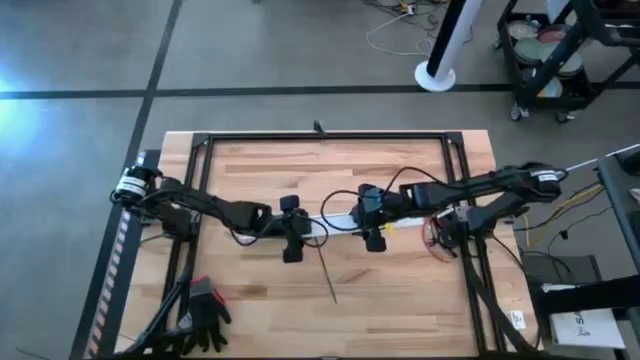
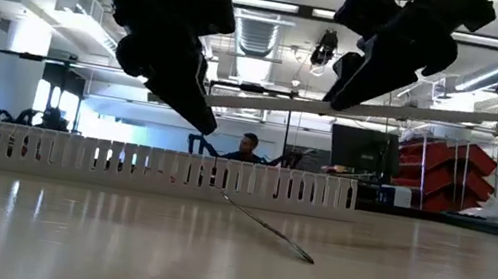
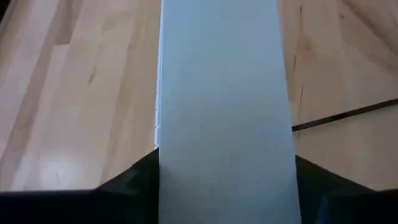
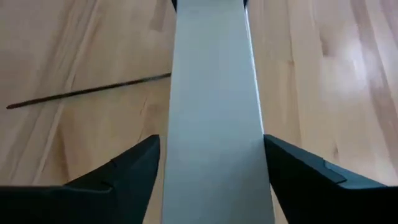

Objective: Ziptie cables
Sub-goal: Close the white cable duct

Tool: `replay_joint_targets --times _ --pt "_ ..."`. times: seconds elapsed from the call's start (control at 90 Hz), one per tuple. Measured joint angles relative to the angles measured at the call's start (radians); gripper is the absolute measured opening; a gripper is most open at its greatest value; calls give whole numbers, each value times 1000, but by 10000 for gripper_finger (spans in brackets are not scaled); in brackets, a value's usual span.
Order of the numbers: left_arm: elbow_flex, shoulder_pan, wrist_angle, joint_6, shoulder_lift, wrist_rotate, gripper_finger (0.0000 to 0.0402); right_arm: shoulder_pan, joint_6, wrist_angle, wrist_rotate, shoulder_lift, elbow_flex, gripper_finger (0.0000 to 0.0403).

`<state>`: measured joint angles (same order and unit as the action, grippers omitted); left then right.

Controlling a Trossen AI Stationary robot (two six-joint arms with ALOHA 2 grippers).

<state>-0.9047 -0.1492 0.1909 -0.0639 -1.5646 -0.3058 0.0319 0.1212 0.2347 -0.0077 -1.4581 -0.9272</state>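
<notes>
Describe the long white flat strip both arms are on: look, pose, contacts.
The long white flat strip looks like smooth, matte pale plastic, rigid and straight. It is held off the wooden table, roughly level, tilting slightly in the low view. The left pincer grips one end and the right pincer a point partway along, fingers closed on both long edges in each wrist view. The thin dark cables lie on the table beneath it, not touching.

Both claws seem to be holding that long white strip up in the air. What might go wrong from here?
The long white flat strip hangs above the wooden table, held only between the left claw and the right claw. If either pulls away or tilts, it may slip or twist. The thin dark cable bundle lies loose directly below, so a dropped strip might knock it aside.
</notes>
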Motion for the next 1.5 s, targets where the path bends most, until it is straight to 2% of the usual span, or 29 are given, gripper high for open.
replay_joint_targets --times 0.2,0.378,0.667,1.022,1.089,1.2,1.289,1.411,1.5 --pt "0 11 -11 -5 0 3 198 10 29 -235 9 -105 -4 312" --pt "0 15 -26 -1 0 2 197 10 55 -239 41 -236 -103 311" --pt "0 15 -21 7 0 3 197 0 55 -134 27 -347 -267 278" --pt "0 16 -6 22 2 2 198 -2 55 -113 32 -364 -280 213" --pt "0 16 -6 23 2 2 222 -2 55 -112 32 -364 -280 212" --pt "0 16 27 25 9 -5 293 -2 53 -104 28 -362 -273 212" --pt "0 13 124 21 41 -54 337 -2 55 -91 37 -345 -257 212" --pt "-1 6 271 -30 119 -160 359 -10 51 -85 37 -296 -208 212" --pt "16 1 254 -80 170 -158 359 -13 36 -82 20 -248 -146 212"
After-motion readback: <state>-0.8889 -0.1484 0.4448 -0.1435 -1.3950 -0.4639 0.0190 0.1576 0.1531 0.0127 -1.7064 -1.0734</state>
